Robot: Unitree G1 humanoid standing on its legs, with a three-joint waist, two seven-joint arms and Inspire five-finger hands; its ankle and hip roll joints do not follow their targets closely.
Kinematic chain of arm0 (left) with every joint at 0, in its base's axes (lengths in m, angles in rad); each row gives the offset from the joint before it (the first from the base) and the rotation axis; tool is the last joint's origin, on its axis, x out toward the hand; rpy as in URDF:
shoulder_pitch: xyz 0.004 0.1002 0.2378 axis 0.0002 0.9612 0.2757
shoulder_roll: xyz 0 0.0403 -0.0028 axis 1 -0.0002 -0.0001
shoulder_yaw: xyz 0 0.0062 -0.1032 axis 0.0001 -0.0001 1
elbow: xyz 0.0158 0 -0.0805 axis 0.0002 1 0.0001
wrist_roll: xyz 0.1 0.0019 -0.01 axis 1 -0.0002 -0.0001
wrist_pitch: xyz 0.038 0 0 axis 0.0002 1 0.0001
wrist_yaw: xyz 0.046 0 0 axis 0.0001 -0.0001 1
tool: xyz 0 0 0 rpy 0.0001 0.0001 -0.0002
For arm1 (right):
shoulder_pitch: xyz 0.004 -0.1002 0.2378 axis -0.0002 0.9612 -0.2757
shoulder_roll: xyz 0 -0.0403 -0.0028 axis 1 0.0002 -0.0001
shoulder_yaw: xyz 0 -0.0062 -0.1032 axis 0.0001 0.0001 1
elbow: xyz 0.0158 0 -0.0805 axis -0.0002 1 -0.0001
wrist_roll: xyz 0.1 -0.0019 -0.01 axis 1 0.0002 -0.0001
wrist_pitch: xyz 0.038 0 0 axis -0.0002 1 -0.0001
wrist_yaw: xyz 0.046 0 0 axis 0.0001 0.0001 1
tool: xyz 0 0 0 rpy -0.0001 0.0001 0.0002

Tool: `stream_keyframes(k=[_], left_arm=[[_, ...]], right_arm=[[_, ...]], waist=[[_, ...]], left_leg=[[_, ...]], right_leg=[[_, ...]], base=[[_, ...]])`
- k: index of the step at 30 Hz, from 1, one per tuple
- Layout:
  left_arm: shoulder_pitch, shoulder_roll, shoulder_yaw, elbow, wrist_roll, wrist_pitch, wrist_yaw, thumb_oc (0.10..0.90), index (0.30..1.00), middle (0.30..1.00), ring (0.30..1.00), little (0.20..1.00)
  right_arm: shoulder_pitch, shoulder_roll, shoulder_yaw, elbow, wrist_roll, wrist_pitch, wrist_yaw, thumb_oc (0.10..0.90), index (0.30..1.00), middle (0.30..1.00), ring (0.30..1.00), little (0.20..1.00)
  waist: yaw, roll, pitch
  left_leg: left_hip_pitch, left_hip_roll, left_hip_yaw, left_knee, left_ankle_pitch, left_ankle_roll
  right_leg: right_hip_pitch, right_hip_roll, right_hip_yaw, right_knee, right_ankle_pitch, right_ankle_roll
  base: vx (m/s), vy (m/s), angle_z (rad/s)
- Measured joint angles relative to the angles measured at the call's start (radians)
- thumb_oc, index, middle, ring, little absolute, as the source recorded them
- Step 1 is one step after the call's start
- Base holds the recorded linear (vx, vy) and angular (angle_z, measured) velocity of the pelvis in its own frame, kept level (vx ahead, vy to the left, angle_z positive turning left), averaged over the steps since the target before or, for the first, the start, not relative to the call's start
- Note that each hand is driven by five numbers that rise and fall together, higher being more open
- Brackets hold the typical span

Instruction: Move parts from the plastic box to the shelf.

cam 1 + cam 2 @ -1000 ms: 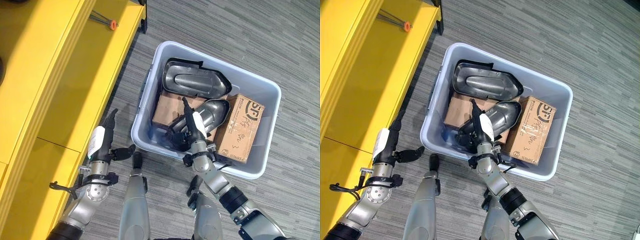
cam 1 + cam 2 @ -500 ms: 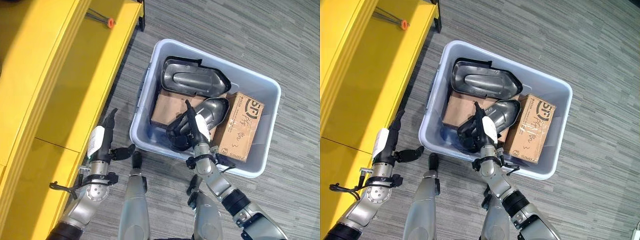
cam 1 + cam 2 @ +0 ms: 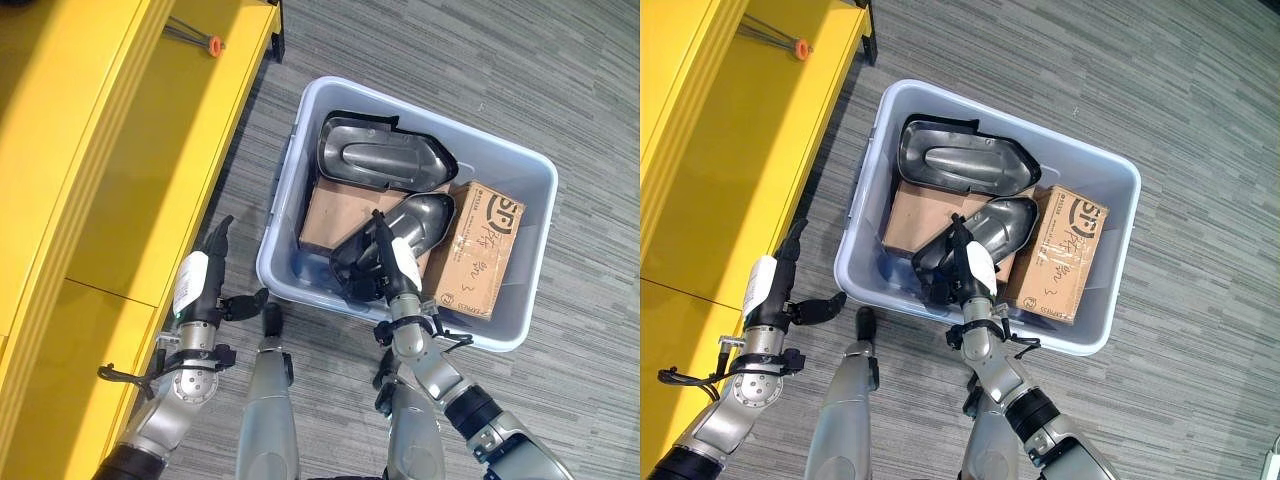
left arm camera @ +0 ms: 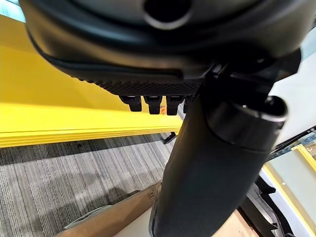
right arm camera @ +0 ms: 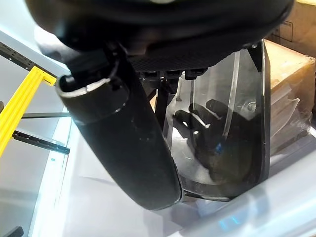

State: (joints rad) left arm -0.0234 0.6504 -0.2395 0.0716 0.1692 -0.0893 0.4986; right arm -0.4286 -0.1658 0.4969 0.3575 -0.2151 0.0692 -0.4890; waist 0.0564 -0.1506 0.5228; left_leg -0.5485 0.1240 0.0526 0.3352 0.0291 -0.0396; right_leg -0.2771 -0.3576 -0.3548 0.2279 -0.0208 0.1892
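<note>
Left eye view: a grey plastic box (image 3: 520, 170) is seen on the carpeted floor, to the right of a yellow shelf (image 3: 120, 180). Two shiny metal parts are inside it, a far part (image 3: 385, 155) lying along the far wall and a near part (image 3: 405, 230) resting on a flat cardboard box (image 3: 335, 210), with a second cardboard box (image 3: 475, 250) to the right. The right hand (image 3: 385, 265) is placed at the near part; the left hand (image 3: 205, 275) is held out straight and holding nothing, between shelf and box.

Right eye view: no metal part is seen on the shelf, where a small orange-tipped tool (image 3: 785, 42) lies at its far end. The task is judged to be at its start, both parts remaining to be moved.

Right wrist view: the right hand's fingers (image 5: 207, 118) are held open at the near part's dark edge, inside the box.

Left wrist view: the left hand's fingers (image 4: 153, 102) are extended, with the shelf beyond.
</note>
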Motion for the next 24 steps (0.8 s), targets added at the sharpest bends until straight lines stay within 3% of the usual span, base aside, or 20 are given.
stream_keyframes(k=[24], left_arm=[[0.005, 0.000, 0.010, -0.001, 0.000, -0.001, 0.013, 0.900, 1.000, 1.000, 1.000, 1.000]], right_arm=[[0.028, 0.003, 0.001, 0.000, 0.023, -0.010, 0.002, 0.900, 1.000, 1.000, 1.000, 1.000]], waist=[[-0.001, -0.001, 0.000]], left_leg=[[-0.025, -0.001, 0.000, 0.011, -0.001, 0.002]], right_leg=[[-0.022, -0.001, 0.004, 0.005, 0.001, -0.001]], base=[[0.00, 0.000, 0.00]])
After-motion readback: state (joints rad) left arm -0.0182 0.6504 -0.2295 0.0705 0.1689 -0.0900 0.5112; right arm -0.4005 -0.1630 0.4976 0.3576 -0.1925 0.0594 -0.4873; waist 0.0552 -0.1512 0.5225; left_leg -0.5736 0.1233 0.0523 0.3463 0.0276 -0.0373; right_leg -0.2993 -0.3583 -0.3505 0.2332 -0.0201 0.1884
